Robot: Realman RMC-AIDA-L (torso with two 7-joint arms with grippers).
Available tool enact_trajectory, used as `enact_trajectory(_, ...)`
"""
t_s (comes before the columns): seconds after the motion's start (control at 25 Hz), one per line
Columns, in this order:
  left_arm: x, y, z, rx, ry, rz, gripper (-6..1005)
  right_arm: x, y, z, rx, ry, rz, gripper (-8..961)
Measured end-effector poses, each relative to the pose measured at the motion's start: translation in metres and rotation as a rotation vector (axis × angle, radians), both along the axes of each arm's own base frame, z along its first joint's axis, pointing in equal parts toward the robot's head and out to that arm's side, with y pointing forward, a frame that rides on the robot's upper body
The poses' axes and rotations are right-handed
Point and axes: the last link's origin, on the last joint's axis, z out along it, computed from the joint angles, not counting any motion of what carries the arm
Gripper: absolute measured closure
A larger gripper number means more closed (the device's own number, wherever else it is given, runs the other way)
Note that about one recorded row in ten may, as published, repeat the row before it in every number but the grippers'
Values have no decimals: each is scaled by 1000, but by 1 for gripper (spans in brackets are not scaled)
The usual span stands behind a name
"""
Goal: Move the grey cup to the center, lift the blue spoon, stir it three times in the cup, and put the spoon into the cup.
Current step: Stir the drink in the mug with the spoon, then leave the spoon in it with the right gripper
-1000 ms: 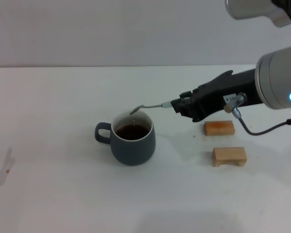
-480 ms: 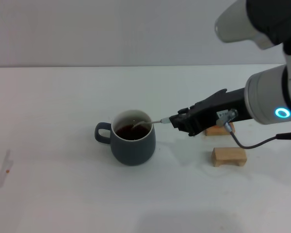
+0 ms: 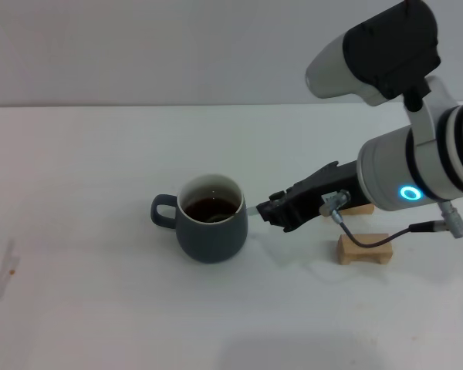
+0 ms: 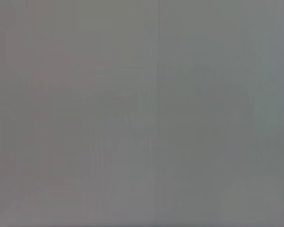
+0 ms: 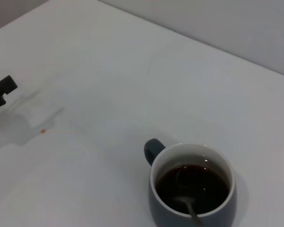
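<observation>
The grey cup (image 3: 209,236) stands mid-table with its handle towards my left and dark brown liquid inside. My right gripper (image 3: 272,210) is just to the cup's right, low over the table, and is shut on the blue spoon (image 3: 251,208). Only a short piece of the stem shows between the fingers and the rim. In the right wrist view the spoon's bowl (image 5: 185,204) lies sunk in the liquid, inside the cup's white rim (image 5: 193,148). My left gripper (image 5: 1,90) is parked far off at the table's left side.
A wooden block (image 3: 363,249) lies to the right of the cup, below my right forearm. A second block (image 3: 359,209) is partly hidden behind that arm. The left wrist view shows only flat grey.
My right gripper has moved down and towards the cup. The spoon's bowl went from above the cup's far rim down into the liquid. The cup has not moved.
</observation>
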Motion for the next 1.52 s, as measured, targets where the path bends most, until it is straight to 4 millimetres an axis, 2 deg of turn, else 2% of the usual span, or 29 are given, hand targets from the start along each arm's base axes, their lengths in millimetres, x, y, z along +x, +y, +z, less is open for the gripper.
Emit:
enact_trajectory(0.28,0,-1,0,0,0,2,140,2,3,-12,-28,14,-1,787)
enact_trajectory(0.52,0,0,0,1,-5,0,140,6,13,-24,-63,30,-1,787)
enact_trajectory(0.72,0,-1,0,1,-6,-1,140,5,21,-27,-51,24,13,787)
enact_trajectory(0.88,0,-1,0,1,-6,-1,140,5,26,-23,-30,21,25,787)
enact_trajectory(1.2,1,-1,-1,2,-10,-2,140,19,35,-8,26,-5,-6,787)
enact_trajectory(1.52,3,2,-2,1,-14,-9,140,22,21,-3,8,-4,-11,787)
